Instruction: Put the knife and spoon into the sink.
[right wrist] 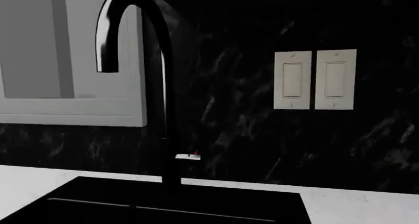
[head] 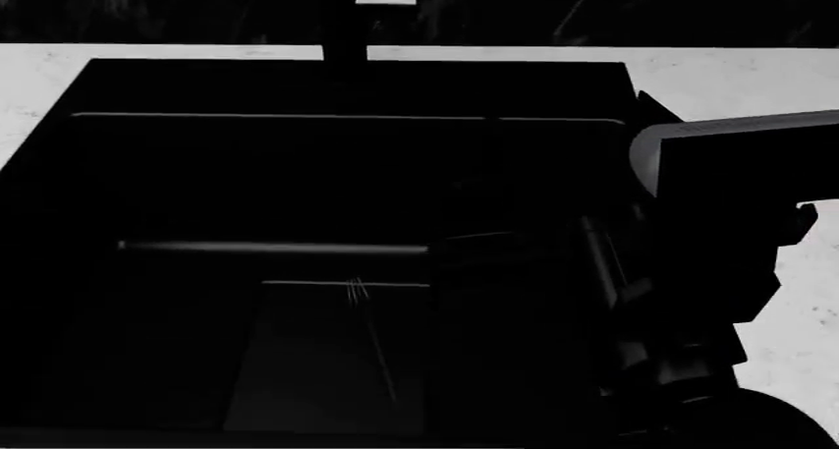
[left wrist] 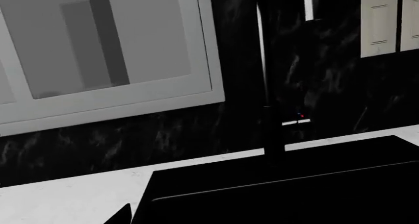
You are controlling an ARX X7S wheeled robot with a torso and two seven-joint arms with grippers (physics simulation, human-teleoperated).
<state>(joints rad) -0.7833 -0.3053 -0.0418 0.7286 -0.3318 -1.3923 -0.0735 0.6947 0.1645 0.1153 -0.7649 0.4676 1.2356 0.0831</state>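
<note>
Although the right arm (head: 714,174) fills the right side of the head view, neither gripper's jaws show, so their state cannot be told. The black sink (head: 354,85) spans the frame; inside, only thin fork-like tines (head: 357,292) glint. Knife and spoon are unseen.

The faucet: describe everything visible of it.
The faucet is glossy black, a tall slim upright stem rising into a gooseneck arch whose spout end points down. A small pale side lever near its lower stem carries red and blue dots. Its base stands on the back rim of the black sink, near that edge's middle, in front of the dark marbled wall. No water shows. Nothing else touches it.
</note>
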